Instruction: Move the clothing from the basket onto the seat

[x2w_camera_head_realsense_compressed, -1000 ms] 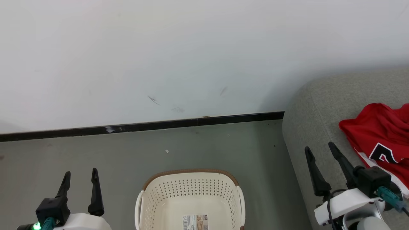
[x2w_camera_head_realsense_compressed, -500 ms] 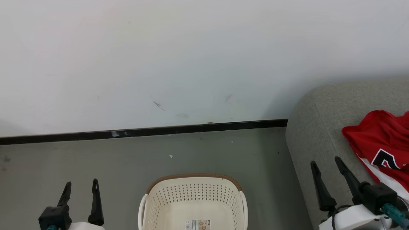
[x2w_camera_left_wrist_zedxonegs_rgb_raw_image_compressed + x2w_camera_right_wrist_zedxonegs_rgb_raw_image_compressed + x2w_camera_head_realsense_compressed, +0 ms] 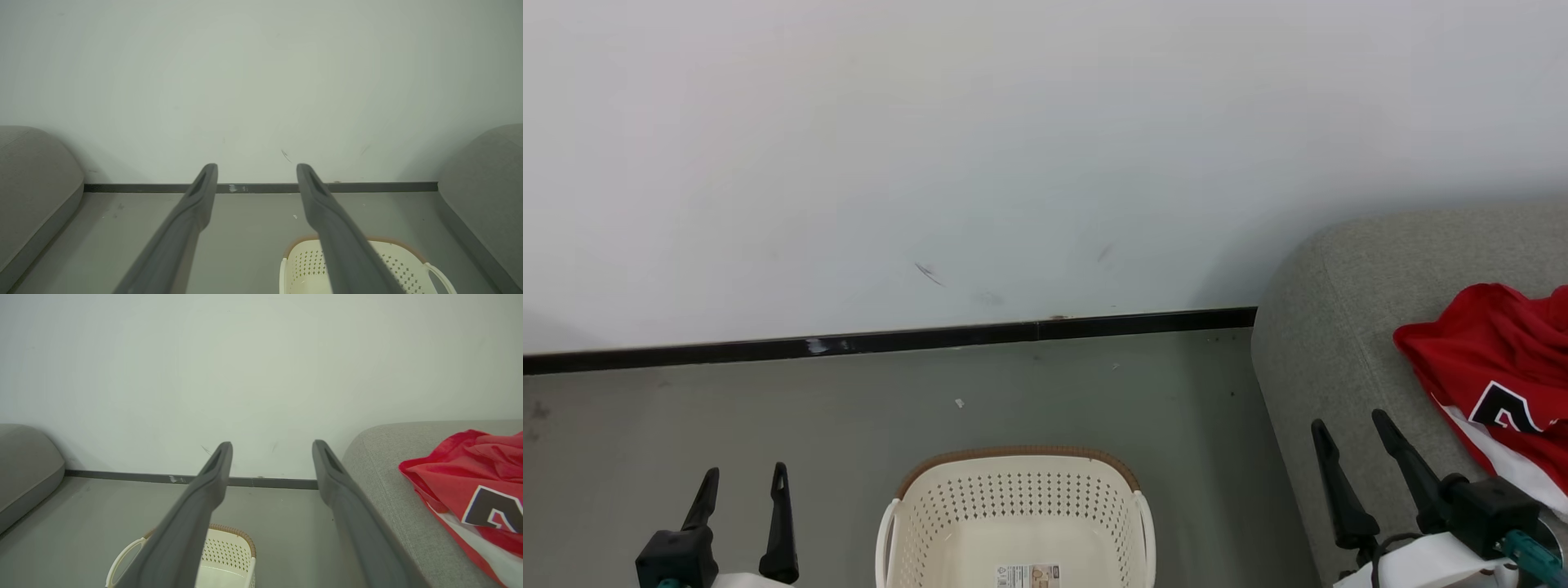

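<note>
My left fingers and right fingers both stand spread, pinching nothing, one pair on each side of the laundry basket on the floor. The red jersey lies on the grey sofa, near my right fingers. What shows of the basket's bottom is bare, so I judge the move nearly done. To finish well, I should look down over its near half, cut off here, before calling it empty. The sticker inside carries print too small to read. The jersey's black, white-edged numeral is possibly a 2.
</note>
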Robot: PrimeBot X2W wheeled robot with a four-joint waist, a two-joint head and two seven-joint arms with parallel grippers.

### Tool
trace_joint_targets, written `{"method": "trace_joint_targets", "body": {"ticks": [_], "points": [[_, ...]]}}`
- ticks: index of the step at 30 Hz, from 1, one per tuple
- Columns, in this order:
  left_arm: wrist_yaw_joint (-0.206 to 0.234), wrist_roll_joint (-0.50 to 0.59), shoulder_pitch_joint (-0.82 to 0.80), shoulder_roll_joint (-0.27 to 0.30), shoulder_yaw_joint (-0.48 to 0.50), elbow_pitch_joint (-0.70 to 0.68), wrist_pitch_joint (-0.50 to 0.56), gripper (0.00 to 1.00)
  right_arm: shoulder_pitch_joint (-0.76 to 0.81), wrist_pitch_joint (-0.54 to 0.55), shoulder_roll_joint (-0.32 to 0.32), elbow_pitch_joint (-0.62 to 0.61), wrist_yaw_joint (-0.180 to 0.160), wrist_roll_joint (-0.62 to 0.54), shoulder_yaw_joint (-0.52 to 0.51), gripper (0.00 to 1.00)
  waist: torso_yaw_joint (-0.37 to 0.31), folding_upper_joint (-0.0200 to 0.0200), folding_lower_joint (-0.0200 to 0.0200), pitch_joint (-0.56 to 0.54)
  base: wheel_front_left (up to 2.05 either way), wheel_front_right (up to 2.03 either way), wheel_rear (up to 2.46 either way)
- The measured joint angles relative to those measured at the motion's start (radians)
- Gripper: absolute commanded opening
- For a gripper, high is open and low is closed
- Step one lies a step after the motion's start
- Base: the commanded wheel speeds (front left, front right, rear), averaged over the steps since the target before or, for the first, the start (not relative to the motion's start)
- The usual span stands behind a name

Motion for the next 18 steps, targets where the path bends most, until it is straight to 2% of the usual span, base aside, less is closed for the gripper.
{"method": "trace_joint_targets", "body": {"ticks": [18], "points": [[-0.026, 0.002, -0.023, 0.001, -0.034, 0.006, 0.023, 1.0, 0.021, 0.0, 0.0, -0.014, 0.0, 0.011, -0.001, 1.0, 0.001, 0.0, 0.0, -0.006, 0.0, 0.0, 0.0]]}}
